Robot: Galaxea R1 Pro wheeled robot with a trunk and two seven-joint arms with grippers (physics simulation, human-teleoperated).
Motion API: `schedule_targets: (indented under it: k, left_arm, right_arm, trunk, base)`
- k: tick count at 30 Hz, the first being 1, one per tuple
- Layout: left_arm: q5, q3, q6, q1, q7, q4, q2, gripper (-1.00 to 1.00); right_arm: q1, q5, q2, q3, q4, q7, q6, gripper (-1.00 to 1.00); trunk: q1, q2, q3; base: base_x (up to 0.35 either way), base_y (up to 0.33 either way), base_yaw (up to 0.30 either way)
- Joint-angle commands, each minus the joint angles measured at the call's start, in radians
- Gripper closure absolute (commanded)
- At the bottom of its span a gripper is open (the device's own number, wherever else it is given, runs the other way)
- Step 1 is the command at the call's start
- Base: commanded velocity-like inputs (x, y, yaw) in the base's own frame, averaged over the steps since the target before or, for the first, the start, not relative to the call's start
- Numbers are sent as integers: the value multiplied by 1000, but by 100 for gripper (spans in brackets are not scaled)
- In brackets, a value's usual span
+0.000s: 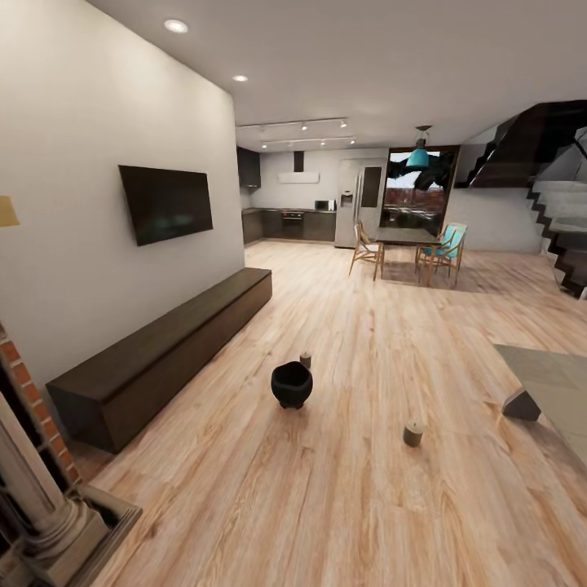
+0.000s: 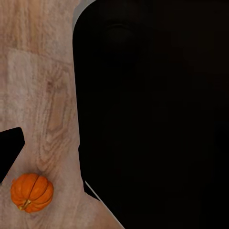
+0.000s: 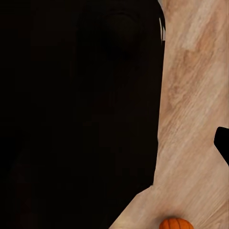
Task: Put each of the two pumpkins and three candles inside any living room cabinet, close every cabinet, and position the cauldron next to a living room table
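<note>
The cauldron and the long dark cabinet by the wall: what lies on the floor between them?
Nothing: in the head view only bare wooden floor separates the cauldron from the cabinet. A candle stands just behind the cauldron, not between.

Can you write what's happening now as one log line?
cabinet: closed | cauldron: floor | candles: floor | pumpkin: floor | grippers: cannot tell

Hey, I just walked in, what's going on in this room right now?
Nothing is being handled yet. The robot looks out over a living room. A black cauldron stands on the wood floor with one candle just behind it and another candle farther right. The long dark cabinet along the wall looks closed. A pumpkin lies on the floor in the left wrist view, and the right wrist view catches the top of a pumpkin too.
</note>
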Motion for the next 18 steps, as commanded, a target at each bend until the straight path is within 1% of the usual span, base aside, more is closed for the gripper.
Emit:
schedule_targets:
  k: [1,11,15,18]
  left_arm:
    - [-1,-1,0,0,0,0,0,-100]
    - [-1,-1,0,0,0,0,0,-100]
    - [-2,-1,-13,0,3,0,0,-100]
    - [-3,-1,-17,0,9,0,0,-100]
  right_arm:
    - [0,0,0,0,0,1,0,-100]
    - [0,8,1,4,1,2,5,-100]
    - [0,2,-1,-1,0,1,0,-100]
    - [-1,0,-1,-2,-1,1,0,-100]
  trunk:
    - [0,0,-1]
    - [0,0,-1]
    - [0,0,-1]
    - [0,0,-1]
  base:
    - [189,54,0]
    - [299,18,0]
    - [61,-4,0]
    - [187,-71,0]
